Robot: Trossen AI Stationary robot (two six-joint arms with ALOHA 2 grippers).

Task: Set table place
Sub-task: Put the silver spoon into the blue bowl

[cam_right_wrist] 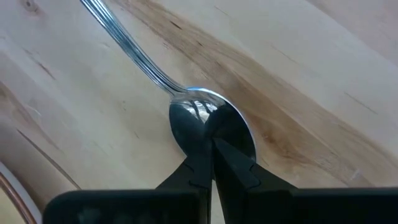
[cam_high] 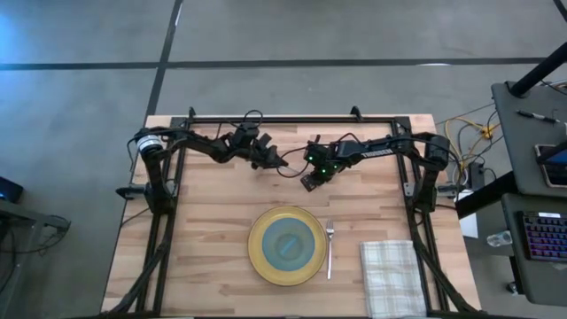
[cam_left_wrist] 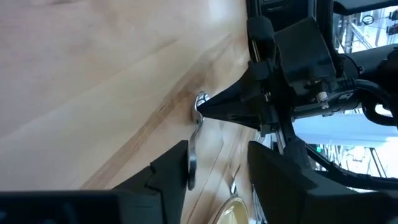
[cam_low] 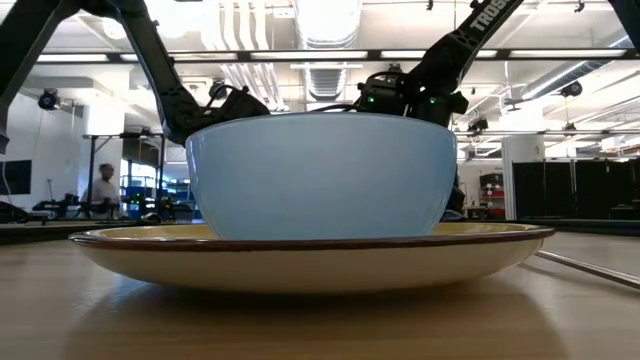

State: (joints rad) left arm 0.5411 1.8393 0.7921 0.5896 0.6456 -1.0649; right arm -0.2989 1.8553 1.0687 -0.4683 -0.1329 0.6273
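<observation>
Right wrist view: right gripper [cam_right_wrist: 213, 163] pinched shut on the spoon [cam_right_wrist: 208, 127] bowl, handle running straight away from its tips toward the left gripper [cam_left_wrist: 214, 165] (fingers spread, straddling the handle end). Plate [cam_high: 286, 245] lies well apart, about midway between the arms.

**Place setting on butcher-block table [cam_high: 213, 221]**

Sitting near front edge: yellow plate [cam_high: 259, 257] carrying blue bowl [cam_high: 287, 244]; fork [cam_high: 330, 248] lying just beside; checked napkin [cam_high: 392, 277] resting nearby; spoon [cam_right_wrist: 186, 102] held farther back, bowl in the right gripper.
</observation>
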